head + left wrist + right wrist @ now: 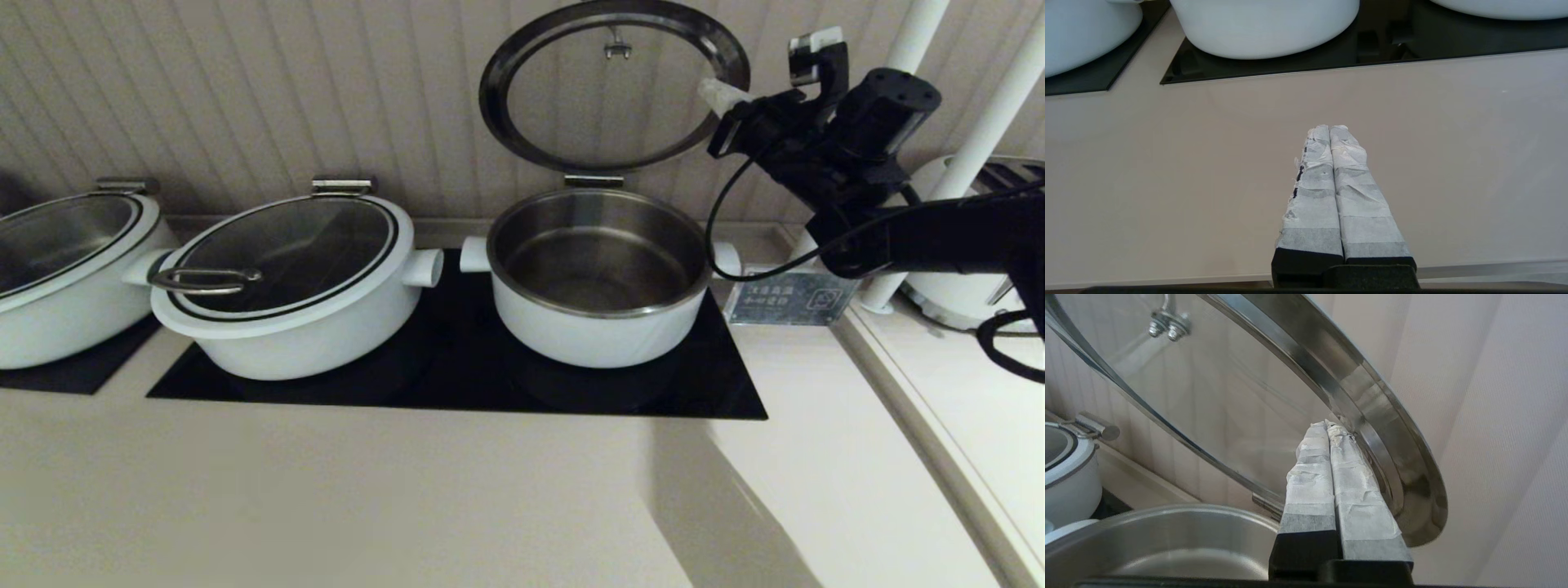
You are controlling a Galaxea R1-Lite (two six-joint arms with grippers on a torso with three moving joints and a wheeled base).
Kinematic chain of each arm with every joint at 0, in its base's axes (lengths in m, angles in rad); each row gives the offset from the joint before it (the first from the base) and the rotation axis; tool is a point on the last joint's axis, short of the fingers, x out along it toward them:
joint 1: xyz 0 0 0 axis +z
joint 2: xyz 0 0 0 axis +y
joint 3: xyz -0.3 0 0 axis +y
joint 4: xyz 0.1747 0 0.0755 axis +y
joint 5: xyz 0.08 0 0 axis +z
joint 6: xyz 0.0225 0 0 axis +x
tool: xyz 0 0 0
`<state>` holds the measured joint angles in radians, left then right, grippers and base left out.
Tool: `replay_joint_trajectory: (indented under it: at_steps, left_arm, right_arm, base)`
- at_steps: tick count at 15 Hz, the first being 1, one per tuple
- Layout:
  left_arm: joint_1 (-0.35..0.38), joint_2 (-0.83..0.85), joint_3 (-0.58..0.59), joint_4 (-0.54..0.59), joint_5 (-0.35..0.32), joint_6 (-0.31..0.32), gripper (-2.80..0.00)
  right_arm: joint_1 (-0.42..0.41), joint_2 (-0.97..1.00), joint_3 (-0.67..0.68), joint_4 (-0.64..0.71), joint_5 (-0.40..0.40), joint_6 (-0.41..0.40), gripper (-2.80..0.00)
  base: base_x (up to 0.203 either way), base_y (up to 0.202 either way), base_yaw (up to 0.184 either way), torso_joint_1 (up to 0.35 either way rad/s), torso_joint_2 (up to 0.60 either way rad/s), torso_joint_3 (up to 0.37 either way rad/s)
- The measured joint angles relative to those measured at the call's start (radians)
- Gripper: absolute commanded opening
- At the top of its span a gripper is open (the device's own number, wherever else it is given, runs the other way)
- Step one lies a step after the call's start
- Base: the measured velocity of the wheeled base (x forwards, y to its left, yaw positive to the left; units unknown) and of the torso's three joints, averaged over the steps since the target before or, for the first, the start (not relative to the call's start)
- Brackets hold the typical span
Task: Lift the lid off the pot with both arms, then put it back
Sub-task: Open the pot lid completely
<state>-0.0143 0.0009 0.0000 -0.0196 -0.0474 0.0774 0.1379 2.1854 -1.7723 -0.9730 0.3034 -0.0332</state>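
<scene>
The lid (608,90) stands tilted open above the pot (600,327), joined to it by a hinge at the back rim (593,180). The pot is open and its steel inside is bare. My right gripper (722,96) is shut, and its taped tips touch the inner side of the lid's steel rim on its right. In the right wrist view the shut fingers (1329,425) rest against the rim (1372,400), with the pot (1167,535) below. My left gripper (1329,128) is shut and empty over the beige counter in front of the pots; it is out of the head view.
A wider white pot (294,286) with its lid closed stands left of the open pot, and another (57,278) stands further left. Both nearer pots sit on a black cooktop (457,392). A small sign (784,298), white poles (980,139) and a white appliance (963,294) stand at the right.
</scene>
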Motion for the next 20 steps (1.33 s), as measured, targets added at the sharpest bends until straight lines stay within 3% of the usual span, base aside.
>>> replay_joint_trajectory:
  at_steps: [11, 20]
  left_arm:
    - [0.000, 0.000, 0.000, 0.002, 0.000, 0.000, -2.80]
    - [0.000, 0.000, 0.000, 0.003, 0.000, 0.000, -2.80]
  right_arm:
    - [0.029, 0.009, 0.056, -0.154, 0.033, 0.008, -2.80]
    - [0.020, -0.048, 0.088, -0.013, 0.040, 0.010, -2.80]
  base:
    - [0.000, 0.000, 0.000, 0.000, 0.00, 0.000]
    - [0.000, 0.000, 0.000, 0.000, 0.00, 0.000]
